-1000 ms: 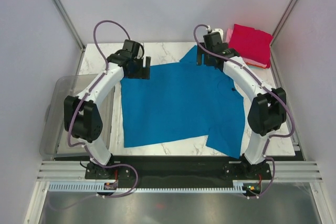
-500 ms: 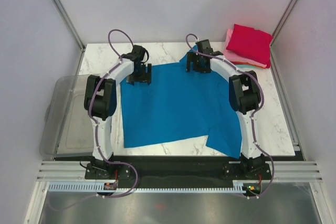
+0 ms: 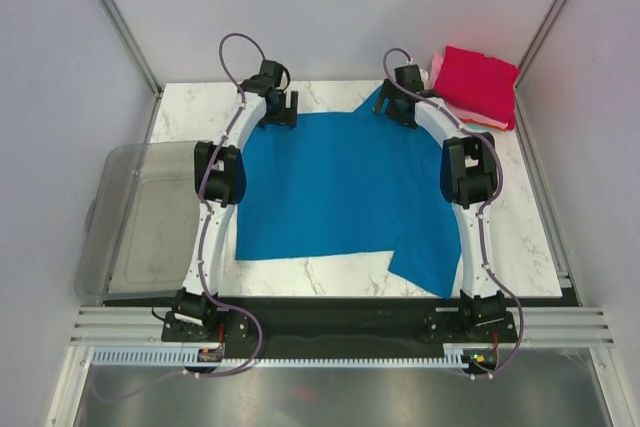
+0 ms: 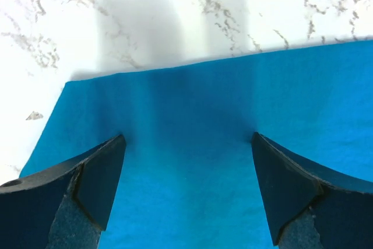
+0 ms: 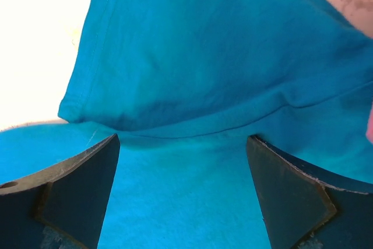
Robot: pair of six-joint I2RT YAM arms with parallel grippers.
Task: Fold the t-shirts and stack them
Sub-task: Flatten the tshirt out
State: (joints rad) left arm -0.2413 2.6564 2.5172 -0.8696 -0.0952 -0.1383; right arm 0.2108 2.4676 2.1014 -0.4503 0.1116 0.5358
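Left gripper: positioned over the far left corner of the plain bright blue cloth t-shirt. Jaws spread wide, nothing between them. Right gripper: positioned over the shirt's far right sleeve, jaws likewise spread, gripping nothing. Contact of either gripper with the cloth cannot be determined.

The t-shirt lies spread flat in the middle of the white marble-pattern table. Its near edge runs straight, a little short of the table's near edge. The near right sleeve juts out closest to that edge, beside the right arm.

Bare marble shows behind the shirt between the two grippers, along the left side, and to the right of the right arm. The clear grey plastic bin stands at the table's left edge, apart from the shirt. A folded crimson red shirt lies on a pink one at the far right corner, near the right gripper but apart from it.

Left wrist view only: the left gripper sits just inside a straight, flat far edge of the t-shirt, with a clean corner at left and bare table beyond.

Right wrist view only: ahead of the right gripper, the t-shirt shows a sleeve with a stitched hem overlapping the body, wrinkled along the seam.
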